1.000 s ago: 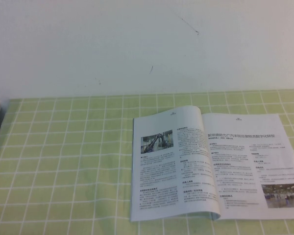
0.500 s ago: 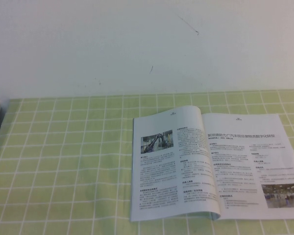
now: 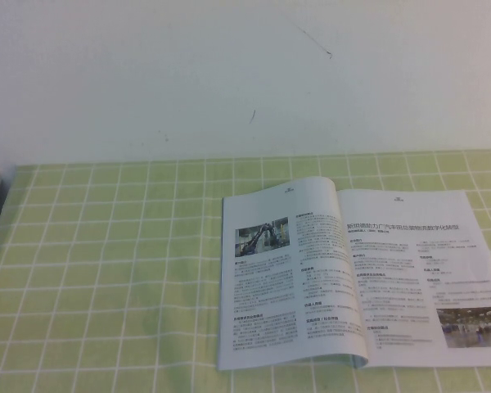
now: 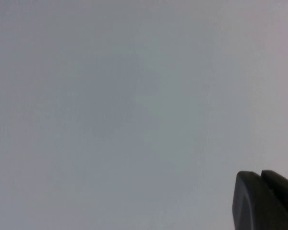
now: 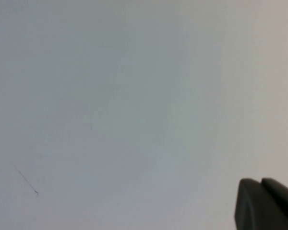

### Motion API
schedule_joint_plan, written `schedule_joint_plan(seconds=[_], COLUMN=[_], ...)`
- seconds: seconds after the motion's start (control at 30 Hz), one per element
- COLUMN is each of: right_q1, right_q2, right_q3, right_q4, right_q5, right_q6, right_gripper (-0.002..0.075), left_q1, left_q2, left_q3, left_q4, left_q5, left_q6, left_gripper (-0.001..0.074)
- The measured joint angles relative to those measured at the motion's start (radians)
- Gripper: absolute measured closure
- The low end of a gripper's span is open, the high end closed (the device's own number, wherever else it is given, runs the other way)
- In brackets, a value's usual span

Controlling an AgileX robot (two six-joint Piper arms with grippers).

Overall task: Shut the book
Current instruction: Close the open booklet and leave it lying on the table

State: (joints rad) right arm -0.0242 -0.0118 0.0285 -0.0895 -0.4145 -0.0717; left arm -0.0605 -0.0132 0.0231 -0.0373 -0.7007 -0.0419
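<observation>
- Wall [image 3: 147, 74]: plain white, fills the upper half of the high view. Both wrist views show only a pale blank surface.
- Tablecloth [image 3: 106, 246]: light green w/ white grid, covers the table up to the wall. Seen in the high view only.
- Book [image 3: 352, 278]: open, face up on the robot's right half of the cloth, near the robot-side edge. Left page arches up by the spine, right page lies flat & runs to the frame edge. Same spot & same spread as 1 s ago.
- Left gripper [image 4: 264, 201]: only a dark tip at the corner of the left wrist view, facing the blank surface. Apart or together: can't tell.
- Right gripper [image 5: 264, 203]: same dark tip in the right wrist view, state can't tell either.
- Scratch [image 5: 26, 180]: thin dark line on the pale surface, right wrist view.
</observation>
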Motion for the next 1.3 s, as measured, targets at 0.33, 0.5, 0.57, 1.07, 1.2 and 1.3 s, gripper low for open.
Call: schedule_joint_plan(seconds=[0.33, 0.5, 0.57, 1.07, 1.2, 1.3], right_q1=[0.0, 0.0, 0.0, 0.0, 0.0, 0.0], right_q2=[0.072, 0.286, 0.402, 1.194, 1.38, 1.503], right_q3=[-0.288, -0.492, -0.565, -0.756, -0.76, -0.764], right_q4=[0.013, 0.021, 0.029, 0.448, 0.47, 0.471], right_q5=[0.447, 0.697, 0.786, 0.983, 0.883, 0.837], right_q6=[0.012, 0.007, 0.001, -0.549, -0.586, -0.598], right_gripper=[0.0729, 0.0729, 0.0729, 0.0729, 0.0729, 0.0729], left_q1=[0.0, 0.0, 0.0, -0.011, -0.081, -0.176], left_q2=[0.078, 0.302, 0.431, 1.245, 1.452, 1.59], left_q3=[-0.295, -0.46, -0.54, -0.85, -0.95, -1.033], left_q4=[-0.1, -0.105, -0.116, -0.79, -0.858, -0.83], left_q5=[0.694, 0.945, 1.058, 1.266, 1.251, 1.231], left_q6=[-0.018, -0.007, 0.042, 0.697, 0.8, 0.806], left_gripper=[0.0738, 0.0738, 0.0738, 0.0738, 0.0738, 0.0738])
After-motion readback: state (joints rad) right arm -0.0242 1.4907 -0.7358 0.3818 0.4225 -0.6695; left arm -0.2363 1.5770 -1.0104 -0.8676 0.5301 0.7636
